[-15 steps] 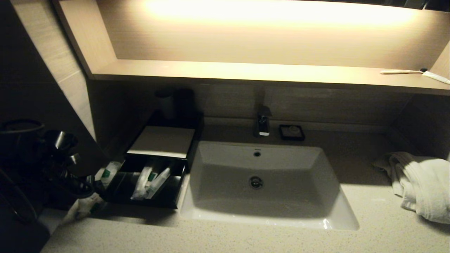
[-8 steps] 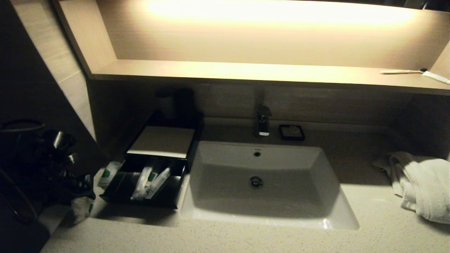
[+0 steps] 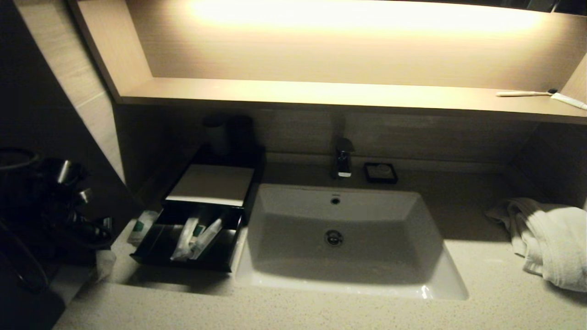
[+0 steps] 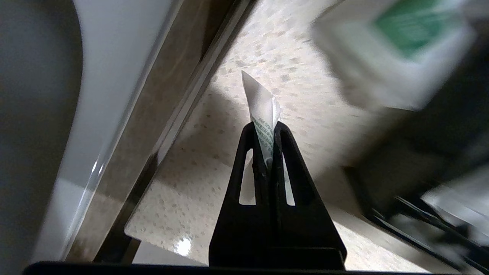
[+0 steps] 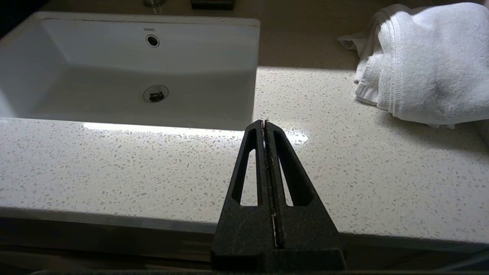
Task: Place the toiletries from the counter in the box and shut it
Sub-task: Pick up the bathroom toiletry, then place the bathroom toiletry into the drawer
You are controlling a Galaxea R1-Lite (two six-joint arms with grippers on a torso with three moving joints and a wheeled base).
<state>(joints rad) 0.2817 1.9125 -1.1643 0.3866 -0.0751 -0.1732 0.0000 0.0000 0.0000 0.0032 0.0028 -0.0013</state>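
The black box [image 3: 211, 185] stands left of the sink with its drawer [image 3: 188, 256] slid out; several white sachets and tubes [image 3: 196, 238] lie in the drawer. One white sachet with a green mark [image 3: 140, 225] lies on the counter [image 3: 293, 311] beside the drawer's left side; it also shows blurred in the left wrist view [image 4: 389, 49]. My left gripper [image 3: 98, 243] hangs at the far left, above the counter's left edge, shut on a thin white sachet [image 4: 261, 103] that sticks out past the fingertips [image 4: 250, 131]. My right gripper [image 5: 264, 123] is shut and empty over the counter's front edge.
The white sink basin [image 3: 341, 238] fills the middle, with the tap [image 3: 343, 160] and a small black soap dish [image 3: 380, 173] behind it. A white towel [image 3: 550, 240] lies at the right. A bare toothbrush [image 3: 527, 93] lies on the lit shelf [image 3: 321, 94].
My left gripper has closed on the white sachet. The right arm has not moved.
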